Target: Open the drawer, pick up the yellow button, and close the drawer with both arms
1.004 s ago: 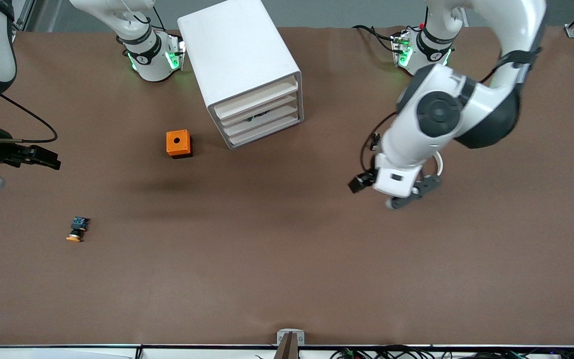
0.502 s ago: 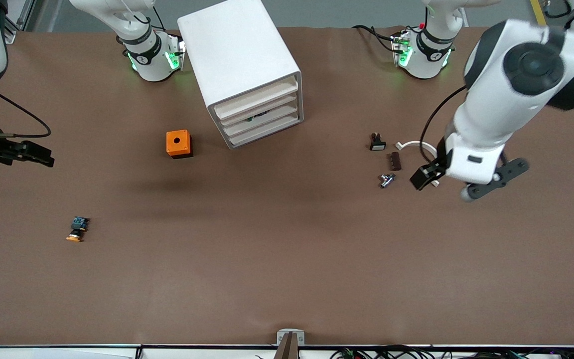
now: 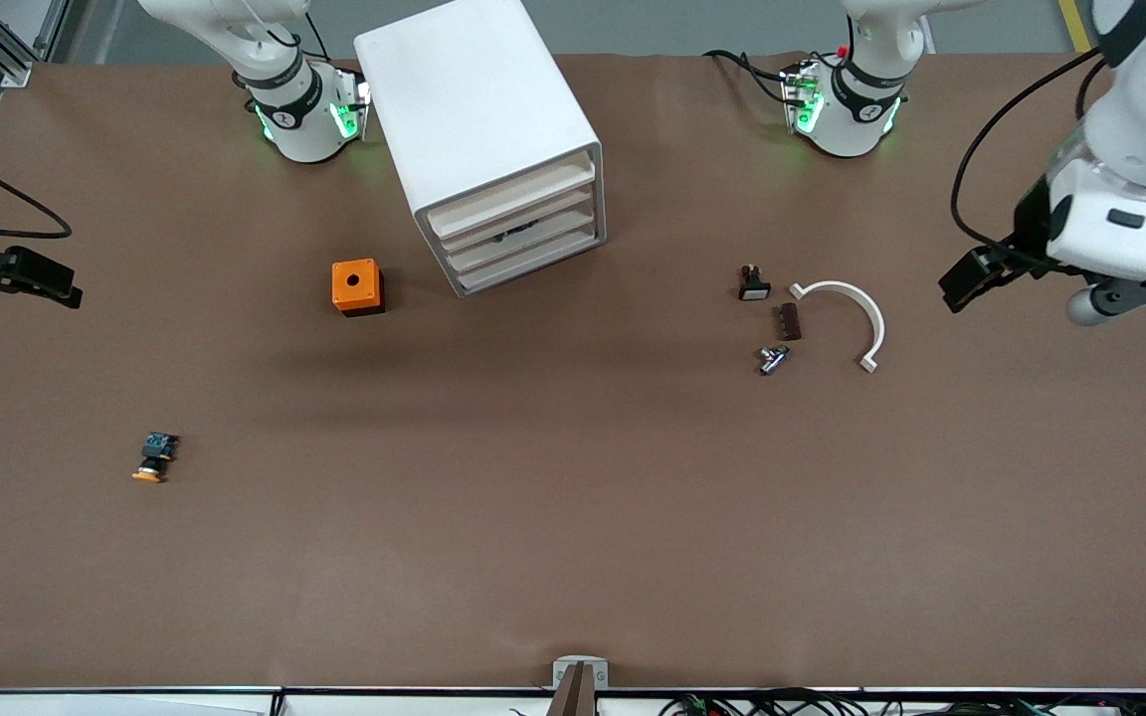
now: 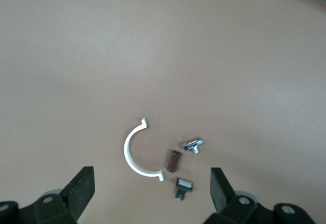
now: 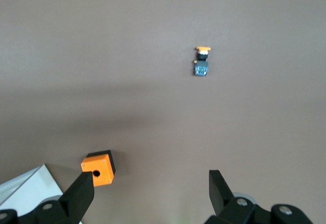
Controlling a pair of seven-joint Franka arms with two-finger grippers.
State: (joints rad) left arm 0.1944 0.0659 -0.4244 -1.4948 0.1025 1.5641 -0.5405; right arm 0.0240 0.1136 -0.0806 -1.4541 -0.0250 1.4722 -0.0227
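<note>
Front view: brown table (image 3: 573, 517) carries the button (image 3: 152, 458) and white drawer cabinet (image 3: 493, 149).

The right gripper (image 3: 36, 278) was cut by the front view's edge, its arm out of frame. The drawer unit (image 5: 23, 186) showed only a corner beside that gripper's finger (image 5: 79, 196). Something dark inside one drawer (image 3: 513, 235) was too small to identify.

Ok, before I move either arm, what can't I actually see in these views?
- Inside the drawer unit: front view shows only a dark bit through one drawer gap; contents hidden by the fronts.
- Right gripper: cut off by the front view's edge; fingers open in its wrist view.
- Button: too small for detail.
- Small metal piece beside the white arc: too small to identify.
</note>
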